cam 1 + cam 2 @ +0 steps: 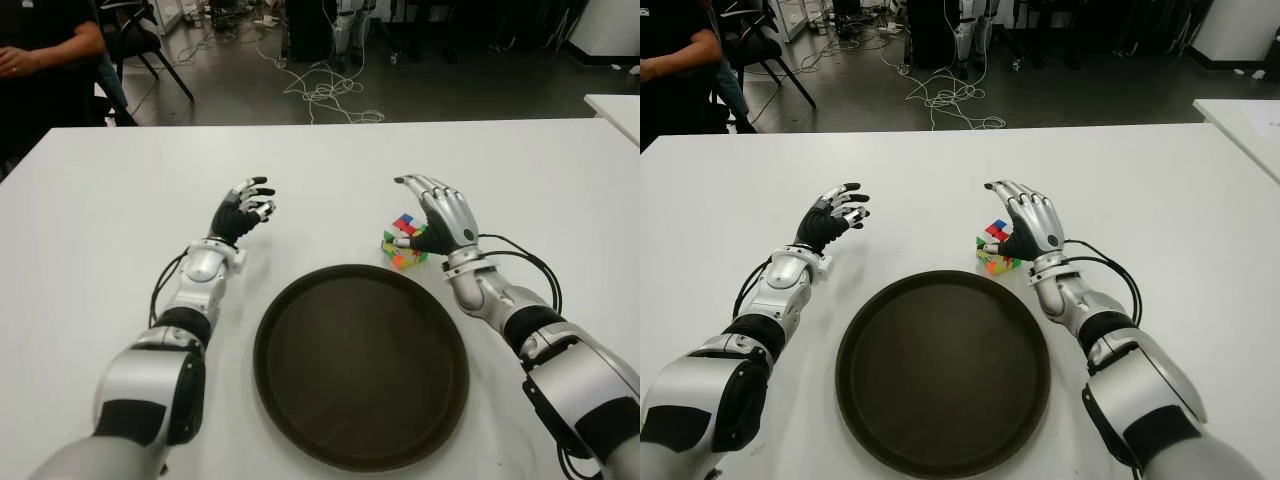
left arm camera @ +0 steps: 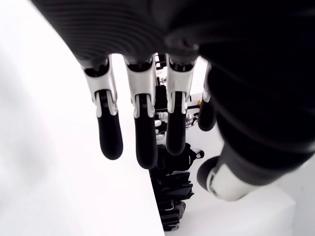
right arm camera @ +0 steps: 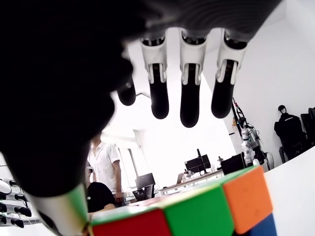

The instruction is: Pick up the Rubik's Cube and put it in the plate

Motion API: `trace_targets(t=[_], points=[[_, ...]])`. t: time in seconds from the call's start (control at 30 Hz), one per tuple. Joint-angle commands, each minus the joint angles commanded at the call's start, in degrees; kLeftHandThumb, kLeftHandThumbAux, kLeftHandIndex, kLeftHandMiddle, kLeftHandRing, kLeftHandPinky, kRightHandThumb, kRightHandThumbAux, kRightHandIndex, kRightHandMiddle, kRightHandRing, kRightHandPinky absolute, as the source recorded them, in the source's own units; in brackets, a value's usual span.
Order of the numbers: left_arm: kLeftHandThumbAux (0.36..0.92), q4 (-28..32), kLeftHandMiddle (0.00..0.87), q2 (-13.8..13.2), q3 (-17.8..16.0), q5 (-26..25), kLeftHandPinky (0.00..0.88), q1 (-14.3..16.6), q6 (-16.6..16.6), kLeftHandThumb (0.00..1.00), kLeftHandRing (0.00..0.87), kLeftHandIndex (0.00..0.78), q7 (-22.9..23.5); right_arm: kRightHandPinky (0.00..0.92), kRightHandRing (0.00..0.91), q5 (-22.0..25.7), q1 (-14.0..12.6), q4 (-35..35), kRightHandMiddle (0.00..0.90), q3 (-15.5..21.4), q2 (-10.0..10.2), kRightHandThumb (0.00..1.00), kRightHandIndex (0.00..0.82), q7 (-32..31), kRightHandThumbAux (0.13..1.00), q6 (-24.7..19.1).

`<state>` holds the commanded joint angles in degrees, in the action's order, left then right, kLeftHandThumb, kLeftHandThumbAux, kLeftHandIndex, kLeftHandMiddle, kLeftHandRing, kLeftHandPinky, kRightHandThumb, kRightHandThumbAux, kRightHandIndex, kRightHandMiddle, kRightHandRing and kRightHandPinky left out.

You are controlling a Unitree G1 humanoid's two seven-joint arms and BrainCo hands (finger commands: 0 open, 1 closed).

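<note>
Robot lab: floor cables, white table.

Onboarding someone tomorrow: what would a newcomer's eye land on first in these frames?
First the bright Rubik's Cube on the white table, just beyond the far right rim of the big dark round plate, which holds nothing. The right hand stands open right against the cube, fingers above it, not yet closed. The left hand shows open to the plate's far left.

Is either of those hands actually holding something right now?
No. The right hand is open beside the Rubik's Cube; the left hand is open and empty.
</note>
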<state>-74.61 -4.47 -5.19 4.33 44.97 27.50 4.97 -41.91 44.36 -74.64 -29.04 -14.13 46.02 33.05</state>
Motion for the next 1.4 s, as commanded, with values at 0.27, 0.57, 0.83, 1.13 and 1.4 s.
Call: trace_targets(t=[0.27,0.57,0.83,1.13,1.4], points=[[0.746,0.0,0.274,0.1,0.1,0.0,0.368,0.0,-0.1,0.299,0.320,0.186,-0.1,0.288,0.258,0.2,-0.2,-0.4,0.256,0.2,0.2,0.000,0.222,-1.4,0.818,-0.4],[0.748,0.0,0.278,0.2,0.2,0.1,0.363,-0.1,0.3,0.296,0.319,0.189,0.0,0.276,0.252,1.2,-0.5,-0.9,0.248,1.1,0.6,0.000,0.214,-4.5,0.811,-1.9],[0.749,0.1,0.275,0.3,0.5,0.4,0.363,0.0,0.2,0.293,0.319,0.185,-0.6,0.304,0.268,1.5,-0.8,-1.1,0.256,1.3,1.0,0.000,0.215,-4.2,0.807,-2.9],[0.745,0.0,0.280,0.4,0.7,0.9,0.352,0.0,0.1,0.306,0.317,0.188,-1.2,0.312,0.275,1.9,-1.2,-1.2,0.261,2.0,1.2,0.000,0.215,-3.4,0.824,-1.9],[0.744,0.0,0.284,0.6,0.4,0.6,0.356,0.0,-0.2,0.307,0.325,0.187,-1.1,0.321,0.280,2.5,-1.2,-1.3,0.259,2.5,1.1,0.000,0.209,-6.0,0.808,-0.6]])
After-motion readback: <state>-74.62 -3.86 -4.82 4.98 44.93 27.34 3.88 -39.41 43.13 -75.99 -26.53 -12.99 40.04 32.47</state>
